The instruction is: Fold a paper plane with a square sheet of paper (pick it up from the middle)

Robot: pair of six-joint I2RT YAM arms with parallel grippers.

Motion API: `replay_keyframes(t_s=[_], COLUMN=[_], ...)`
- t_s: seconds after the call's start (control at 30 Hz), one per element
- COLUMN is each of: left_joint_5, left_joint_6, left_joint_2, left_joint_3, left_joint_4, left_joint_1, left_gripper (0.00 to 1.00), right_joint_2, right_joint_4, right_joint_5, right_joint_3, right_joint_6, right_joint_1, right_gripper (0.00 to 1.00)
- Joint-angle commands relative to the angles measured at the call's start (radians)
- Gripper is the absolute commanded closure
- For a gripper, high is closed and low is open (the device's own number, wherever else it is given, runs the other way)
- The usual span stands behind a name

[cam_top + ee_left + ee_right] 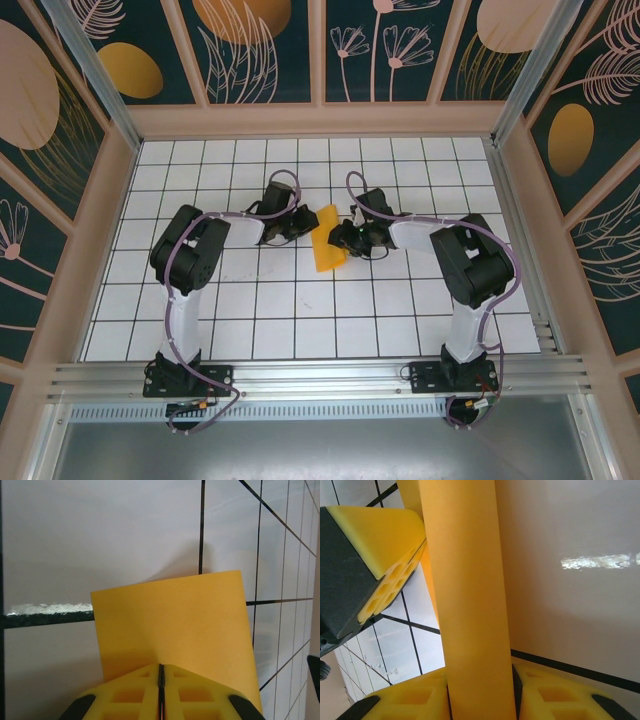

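The square sheet of paper is orange-yellow and bent, resting on the white grid floor between both grippers at the middle of the table. My left gripper comes at it from the left. In the left wrist view its jaws are pressed together on the sheet's near edge, and the paper spreads flat beyond them. My right gripper is at the sheet's right side. In the right wrist view a curved band of paper runs between its jaws and touches both pads. The left gripper's yellow finger clamps the sheet's edge nearest it.
The white tiled floor stretches around the arms, with black grid lines. Wooden-framed walls with painted ovals and leaves enclose the back and sides. A metal rail carries both arm bases at the near edge.
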Motion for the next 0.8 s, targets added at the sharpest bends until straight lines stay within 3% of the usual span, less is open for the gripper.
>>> replay_keyframes(t_s=[0.0, 0.33, 0.5, 0.77], left_joint_5=[-0.041, -0.045, -0.035, -0.023], left_joint_6=[0.051, 0.091, 0.100, 0.110], left_joint_2=[0.041, 0.059, 0.059, 0.061], left_joint_3=[0.034, 0.059, 0.067, 0.079], left_joint_4=[-0.129, -0.188, -0.191, -0.192], left_joint_1=[-0.008, -0.008, -0.008, -0.010], left_gripper=[0.89, 0.90, 0.90, 0.91], right_joint_2=[-0.005, -0.063, -0.008, 0.095], right_joint_4=[-0.047, -0.288, -0.311, -0.306], right_joint_5=[-0.002, 0.128, 0.135, 0.044], right_joint_3=[0.024, 0.130, 0.192, 0.258], right_joint_6=[-0.010, -0.159, -0.253, -0.328], right_joint_1=[-0.006, -0.012, -0.017, -0.039], right_gripper=[0.63, 0.34, 0.32, 0.35])
